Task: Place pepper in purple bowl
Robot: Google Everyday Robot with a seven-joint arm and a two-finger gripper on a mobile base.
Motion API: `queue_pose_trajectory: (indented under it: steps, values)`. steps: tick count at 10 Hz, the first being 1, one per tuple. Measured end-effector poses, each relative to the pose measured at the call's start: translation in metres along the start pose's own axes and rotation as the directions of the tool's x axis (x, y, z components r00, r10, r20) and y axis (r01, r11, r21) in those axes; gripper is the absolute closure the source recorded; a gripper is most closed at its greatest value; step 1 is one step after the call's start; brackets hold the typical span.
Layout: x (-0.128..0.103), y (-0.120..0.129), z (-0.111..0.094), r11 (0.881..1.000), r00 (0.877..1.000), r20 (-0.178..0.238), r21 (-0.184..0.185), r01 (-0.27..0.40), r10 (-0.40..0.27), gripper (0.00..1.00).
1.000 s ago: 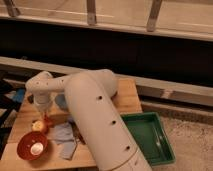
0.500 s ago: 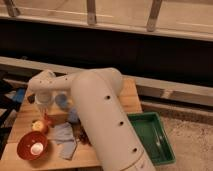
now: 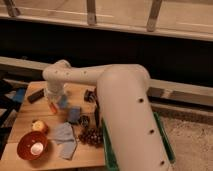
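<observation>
Reaching out from the lower right of the camera view, the white arm (image 3: 125,115) fills much of the frame: its thick upper segment rises from the bottom edge, bends at a rounded elbow, and a slimmer forearm runs leftward over the wooden table (image 3: 30,112) before turning down at the wrist. The gripper (image 3: 52,102) hangs below that wrist, pointing down at the table, up and to the right of the round yellow-red fruit (image 3: 39,126). A small red-orange shape sits at its tip, which looks like the pepper (image 3: 52,107); whether the fingers are clamped on it or merely beside it cannot be told.

Taking the fruit as the landmark: a red-orange bowl (image 3: 32,146) with a pale object inside lies just below it, near the table's front edge. A light blue cloth (image 3: 64,137) lies to its right, and beyond that a dark brown cluster (image 3: 91,135). A blue block (image 3: 74,115) sits up and right of the fruit, close to the gripper. A dark flat object (image 3: 35,96) lies above it, toward the table's far left. No dark purple bowl can be made out with certainty.
</observation>
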Motion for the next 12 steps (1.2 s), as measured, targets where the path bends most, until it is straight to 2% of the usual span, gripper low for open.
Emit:
queue_pose_trajectory:
  steps: [1,3,4,5,6,7,8,12]
  values:
    - [-0.008,-0.025,-0.024,0.999,0.998,0.045,-0.032,-0.035,0.037,1.00]
    - [-0.014,-0.066,-0.058,0.993,0.990,0.102,-0.079,-0.091,0.099,1.00]
    - [-0.011,-0.091,-0.076,0.986,0.981,0.132,-0.106,-0.129,0.142,1.00]
    - [-0.005,-0.121,-0.095,0.975,0.967,0.159,-0.134,-0.177,0.198,1.00]
    - [0.000,-0.138,-0.105,0.967,0.957,0.173,-0.150,-0.208,0.233,1.00]
    - [0.009,-0.160,-0.115,0.951,0.940,0.184,-0.172,-0.257,0.287,1.00]
    - [0.015,-0.174,-0.122,0.939,0.927,0.193,-0.187,-0.287,0.322,1.00]
    - [0.016,-0.174,-0.122,0.938,0.926,0.192,-0.191,-0.290,0.325,1.00]
